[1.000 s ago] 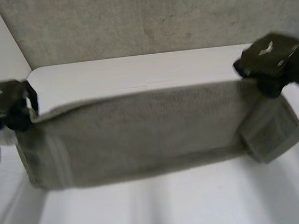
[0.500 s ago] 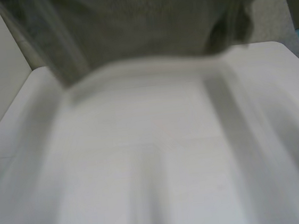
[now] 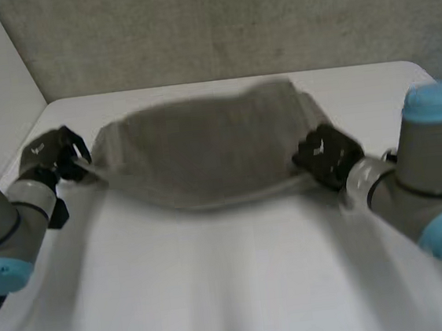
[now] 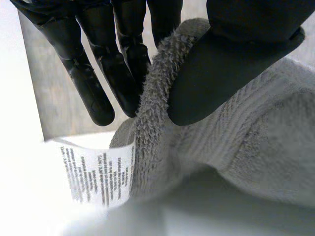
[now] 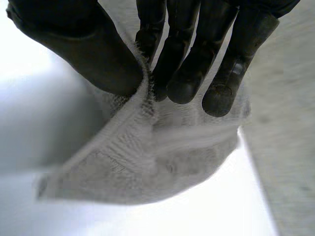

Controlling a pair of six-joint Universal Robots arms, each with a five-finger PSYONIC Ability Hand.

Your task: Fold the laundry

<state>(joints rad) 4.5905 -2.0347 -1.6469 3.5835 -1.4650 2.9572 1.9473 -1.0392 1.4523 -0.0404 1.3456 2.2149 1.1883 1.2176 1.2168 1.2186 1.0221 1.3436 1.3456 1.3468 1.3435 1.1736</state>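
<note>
Towel-folding at mid-step: a grey-green terry cloth towel (image 3: 204,155) sags between two black robot hands over the white table (image 3: 234,290). The left hand (image 3: 50,156) pinches the hem at one end between thumb and fingers, just above a white care label (image 4: 96,174). The right hand (image 3: 327,154) nips the opposite end the same way. A neat fold likely calls for firm, level pinches and a taut cloth when it is laid down.
</note>
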